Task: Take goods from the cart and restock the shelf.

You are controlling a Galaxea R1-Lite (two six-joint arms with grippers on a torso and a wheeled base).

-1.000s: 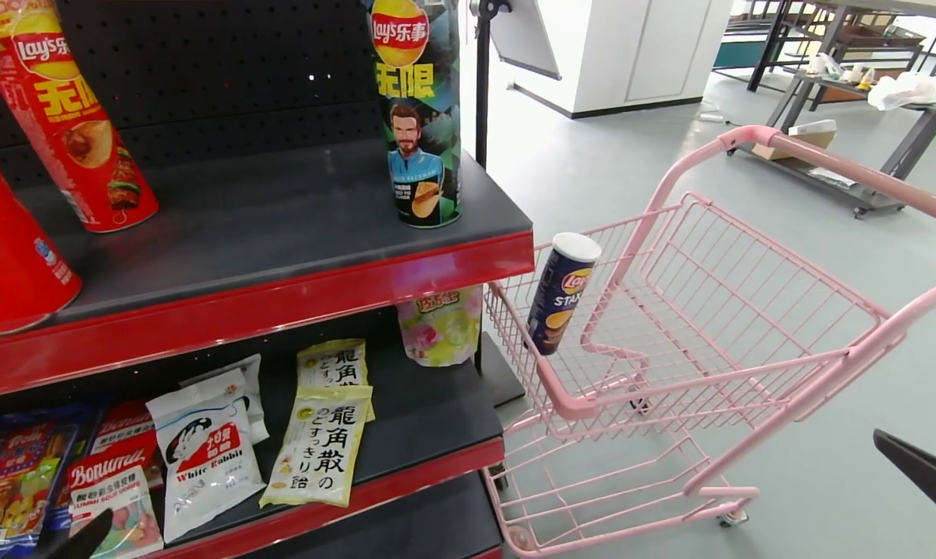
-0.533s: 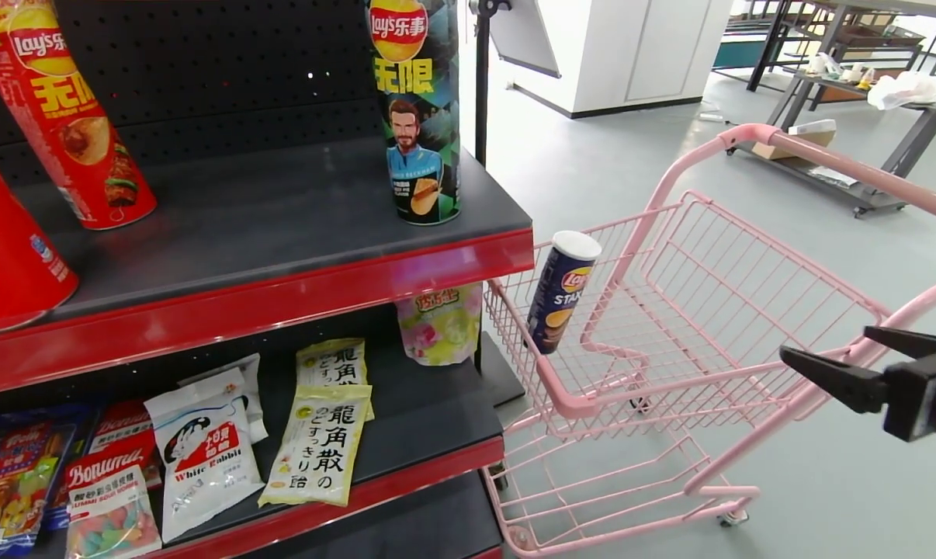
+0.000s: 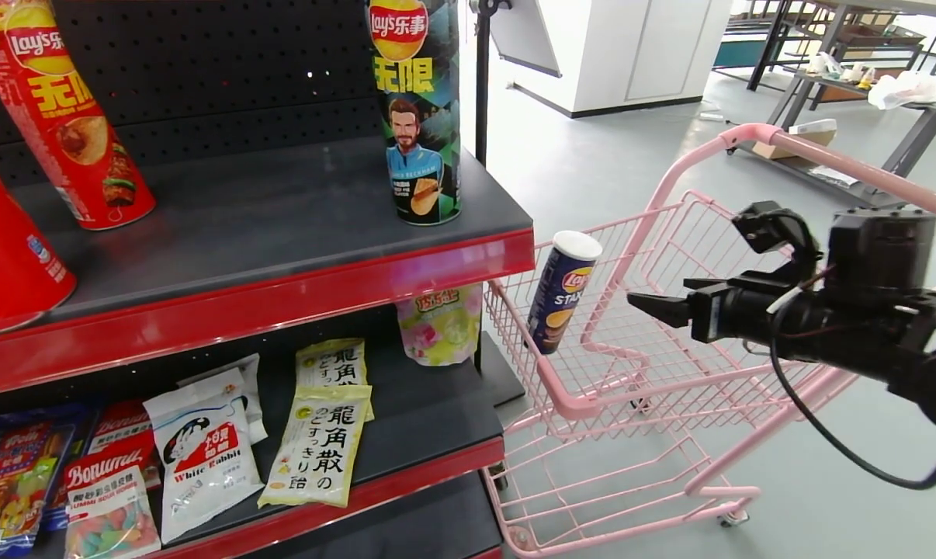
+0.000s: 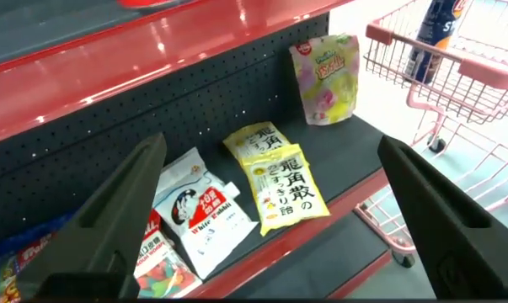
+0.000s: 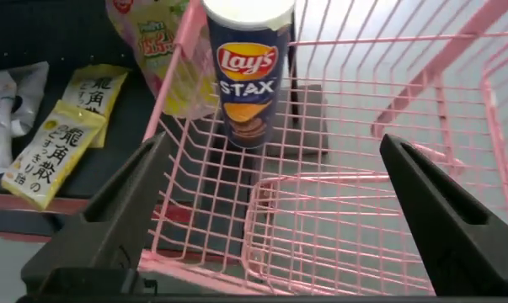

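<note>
Jaws wide apart on right gripper (image 5: 272, 143), facing the chip can (image 3: 563, 291) leaning in the cart (image 3: 549, 388); recommend matching its tilt, clamping mid-body. Left gripper (image 4: 270, 141) likewise open.

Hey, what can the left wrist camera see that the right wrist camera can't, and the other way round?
Left wrist view adds: the red gummy pack and the upper shelf's red front edge. Right wrist view adds: the white lid of the chip can and the cart basket's wire floor. Both share: the chip can in the pink cart, the two yellow packets, the pastel pouch and the white bag.
</note>
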